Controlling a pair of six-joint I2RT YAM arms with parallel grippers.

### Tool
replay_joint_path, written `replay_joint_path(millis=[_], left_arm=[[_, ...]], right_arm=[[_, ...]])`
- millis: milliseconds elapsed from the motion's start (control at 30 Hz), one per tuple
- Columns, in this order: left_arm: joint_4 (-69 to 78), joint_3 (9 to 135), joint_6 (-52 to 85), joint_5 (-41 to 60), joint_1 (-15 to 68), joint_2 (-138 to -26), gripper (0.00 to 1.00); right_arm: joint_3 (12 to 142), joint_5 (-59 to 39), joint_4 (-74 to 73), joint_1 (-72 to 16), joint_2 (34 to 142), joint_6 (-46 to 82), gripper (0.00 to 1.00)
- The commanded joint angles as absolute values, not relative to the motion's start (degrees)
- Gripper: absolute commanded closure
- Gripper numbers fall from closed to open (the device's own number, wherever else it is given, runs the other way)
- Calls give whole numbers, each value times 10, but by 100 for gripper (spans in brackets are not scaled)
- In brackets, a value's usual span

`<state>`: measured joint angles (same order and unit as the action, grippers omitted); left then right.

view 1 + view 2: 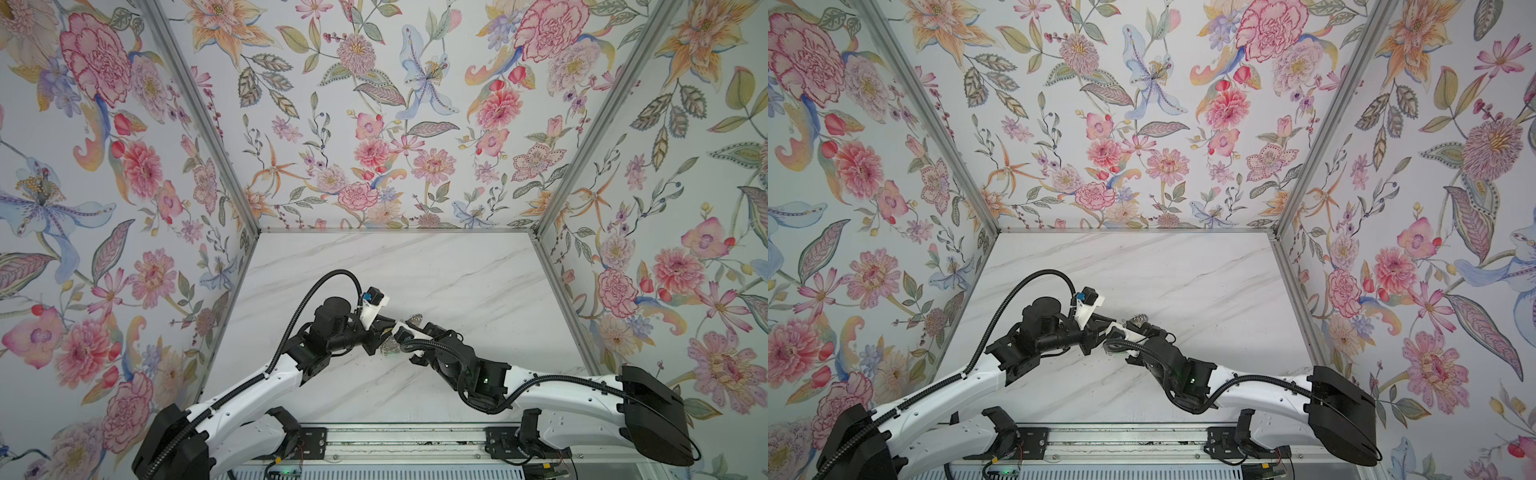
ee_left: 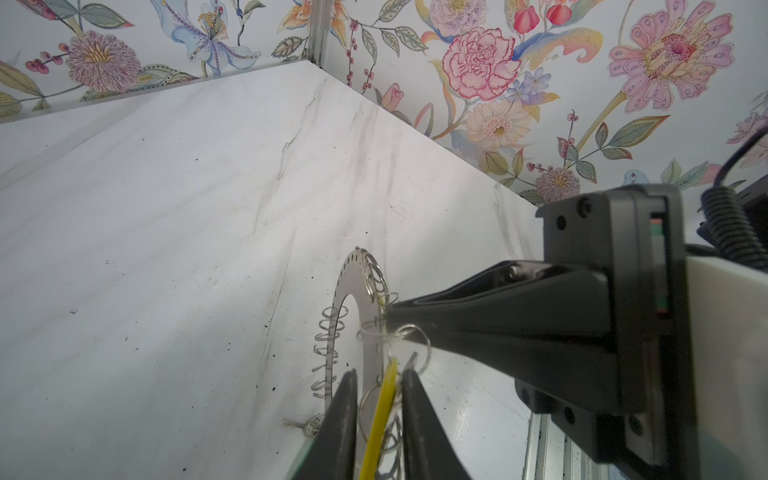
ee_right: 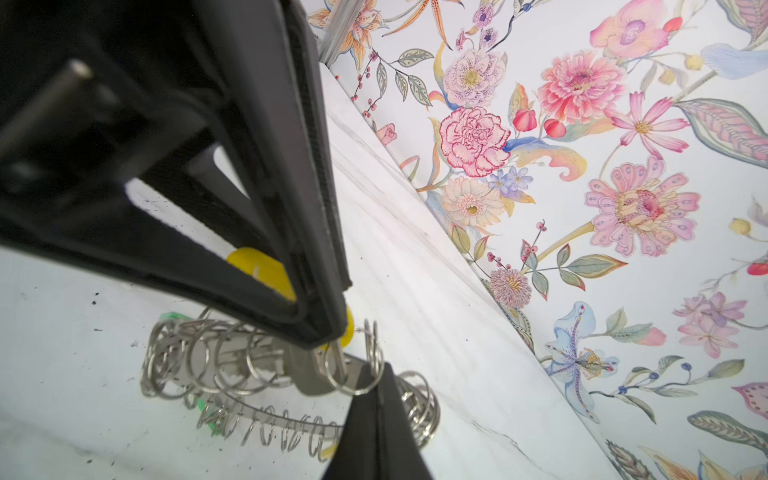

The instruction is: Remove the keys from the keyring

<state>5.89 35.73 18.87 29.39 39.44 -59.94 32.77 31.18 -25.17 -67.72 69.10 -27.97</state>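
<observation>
Watching left gripper (image 2: 378, 399) straddle yellow tag (image 2: 380, 419), right gripper (image 3: 376, 388) clamped on keyring (image 2: 353, 282); we fear tag slipping, wire loop (image 2: 411, 345) snagging.

Far tabletop (image 1: 415, 266) open, both arms crowd keyring (image 2: 353, 282) mid-table
</observation>
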Motion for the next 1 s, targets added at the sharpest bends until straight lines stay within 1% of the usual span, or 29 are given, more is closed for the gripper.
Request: replay_joint_path(millis=[0, 33, 300, 367, 433, 467, 733, 967], left_arm=[[33, 344, 181, 250, 397, -578, 75], [37, 341, 183, 243, 397, -572, 73], [48, 342, 187, 245, 397, -565, 69], [47, 343, 186, 245, 397, -562, 65], [47, 343, 186, 242, 397, -554, 58], [47, 344, 186, 241, 397, -552, 56], [50, 360, 179, 222, 419, -530, 56], [23, 381, 128, 173, 467, -564, 55]], right_arm=[[327, 310, -287, -674, 664, -263, 100], [327, 307, -284, -672, 661, -262, 100], [328, 302, -279, -671, 658, -261, 100], [329, 302, -279, -671, 658, -261, 100], [328, 303, -281, -672, 657, -263, 100], [328, 304, -282, -672, 657, -263, 100], [333, 304, -282, -673, 668, -269, 100], [340, 283, -268, -668, 668, -248, 100]])
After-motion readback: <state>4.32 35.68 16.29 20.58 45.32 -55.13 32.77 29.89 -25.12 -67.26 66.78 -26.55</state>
